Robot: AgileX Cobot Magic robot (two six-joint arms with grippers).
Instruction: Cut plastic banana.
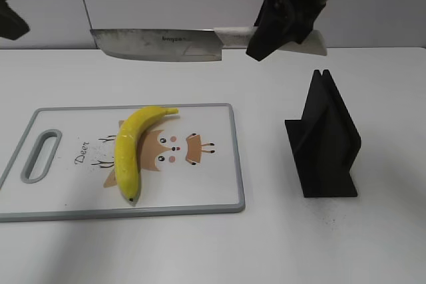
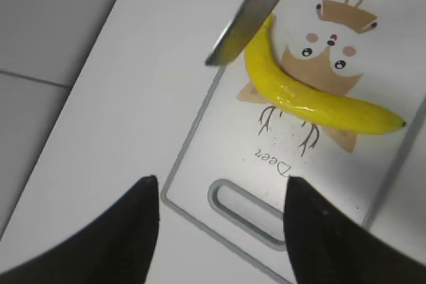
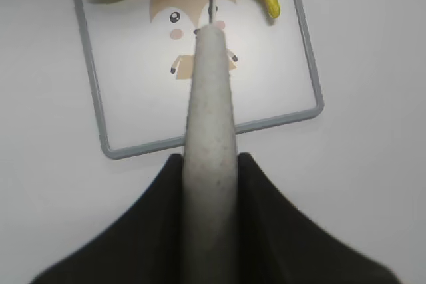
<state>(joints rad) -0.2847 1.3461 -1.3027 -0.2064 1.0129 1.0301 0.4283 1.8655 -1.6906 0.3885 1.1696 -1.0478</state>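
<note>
Right now everything hangs on how the knife [image 1: 160, 44] sits over the plastic banana [image 1: 136, 151]. The right gripper [image 1: 279, 28] is clamped on the pale handle and holds the blade level, high in the air toward the back edge of the counter, its tip pointing to the left edge. The banana lies whole on the cutting board [image 1: 219, 191], which rests toward the front-left corner of the counter. It lies below the gripper and off to its left, nearer the front edge than the blade.

Its long axis runs mostly front to back, stem [image 1: 172, 110] curling toward the back and right, dark tip [image 1: 131, 199] toward the front edge. So the blade crosses that axis roughly at right angles, which suits a straight cut across the middle, I'd say. The right wrist view agrees: the blade runs out from the handle across the yellow body.

The left gripper [image 2: 219, 224] hovers with its fingers spread wide and empty, above the handle-slot end of the board at the left edge, high up and well away from the banana. An empty black knife stand [image 1: 323, 141] sits toward the right edge, well apart.
</note>
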